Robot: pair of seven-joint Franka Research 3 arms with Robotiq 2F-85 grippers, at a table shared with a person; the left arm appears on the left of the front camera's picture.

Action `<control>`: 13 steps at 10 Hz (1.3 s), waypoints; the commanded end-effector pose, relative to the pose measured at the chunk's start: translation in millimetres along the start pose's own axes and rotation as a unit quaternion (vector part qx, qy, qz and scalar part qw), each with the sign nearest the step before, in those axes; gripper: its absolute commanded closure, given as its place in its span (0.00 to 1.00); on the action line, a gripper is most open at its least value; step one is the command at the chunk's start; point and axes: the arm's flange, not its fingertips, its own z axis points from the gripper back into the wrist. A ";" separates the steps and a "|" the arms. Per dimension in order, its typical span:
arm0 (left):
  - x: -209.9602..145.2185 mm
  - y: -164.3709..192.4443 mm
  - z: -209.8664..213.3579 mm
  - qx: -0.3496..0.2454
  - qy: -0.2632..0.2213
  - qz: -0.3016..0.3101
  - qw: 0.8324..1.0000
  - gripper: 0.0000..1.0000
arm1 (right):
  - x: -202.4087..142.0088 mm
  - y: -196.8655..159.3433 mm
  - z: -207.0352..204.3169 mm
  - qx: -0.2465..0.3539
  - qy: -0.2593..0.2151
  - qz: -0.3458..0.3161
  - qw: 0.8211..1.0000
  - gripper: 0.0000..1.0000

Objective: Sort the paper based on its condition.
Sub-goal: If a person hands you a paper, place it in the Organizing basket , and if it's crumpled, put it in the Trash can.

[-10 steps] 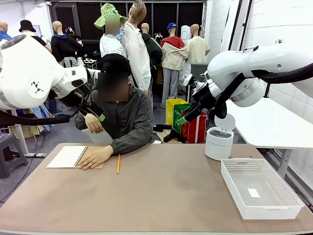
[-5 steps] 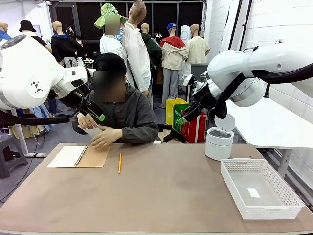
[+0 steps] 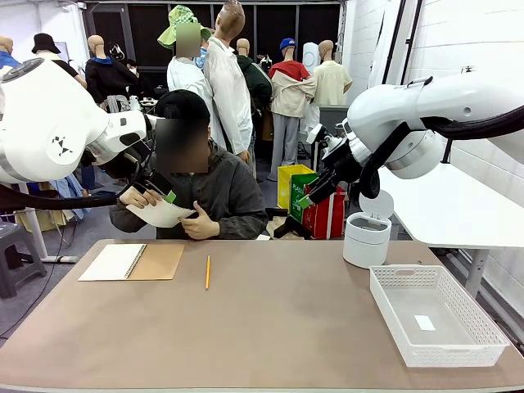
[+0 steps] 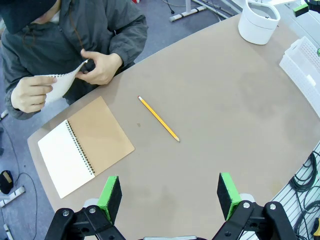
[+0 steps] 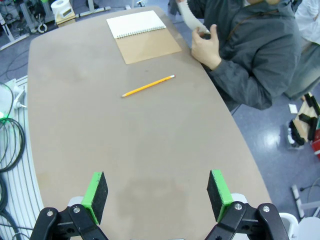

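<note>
The paper (image 3: 160,214) is a white sheet with a punched edge. The person at the far side holds it in both hands above the table's far left edge. It also shows in the left wrist view, paper (image 4: 57,86), and in the right wrist view, paper (image 5: 190,15). My left gripper (image 3: 160,190) hangs high beside the person's hands, apart from the sheet. In its own view the left gripper (image 4: 170,192) is open, with nothing between its fingers. My right gripper (image 3: 313,192) hovers high at the far right. It too is open and bare in its wrist view, right gripper (image 5: 157,195).
An open spiral notebook (image 3: 131,262) with a brown cover lies at the far left, and a yellow pencil (image 3: 207,271) lies to its right. A white round bin (image 3: 366,237) with its lid up stands at the far right. A white mesh basket (image 3: 391,321) sits near the right front.
The person took a hand off the notebook and raised the sheet in both hands. The pencil shifted slightly right. Neither arm moved.
</note>
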 end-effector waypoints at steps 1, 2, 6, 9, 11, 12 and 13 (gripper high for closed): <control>0.7 1.2 1.2 0.000 -0.002 0.001 1.000 0.00 | 0.3 -0.4 -0.2 -0.004 0.001 -0.001 1.000 0.00; 0.7 1.2 1.2 0.000 -0.002 0.001 1.000 0.00 | 0.3 -0.4 -0.2 -0.004 0.001 -0.001 1.000 0.00; 0.7 1.2 1.2 0.000 -0.002 0.001 1.000 0.00 | 0.3 -0.4 -0.2 -0.004 0.001 -0.001 1.000 0.00; 0.7 1.2 1.2 0.000 -0.002 0.001 1.000 0.00 | 0.3 -0.4 -0.2 -0.004 0.001 -0.001 1.000 0.00; 0.7 1.2 1.2 0.000 -0.002 0.001 1.000 0.00 | 2.6 0.1 -3.5 0.013 0.011 -0.028 0.999 0.00; 0.7 1.2 1.2 0.000 -0.002 0.001 1.000 0.00 | 5.6 0.4 -5.1 0.032 0.021 -0.061 0.997 0.00; 0.7 1.2 1.2 0.000 -0.002 0.001 1.000 0.00 | 8.5 0.0 -6.9 0.052 0.037 -0.120 0.991 0.00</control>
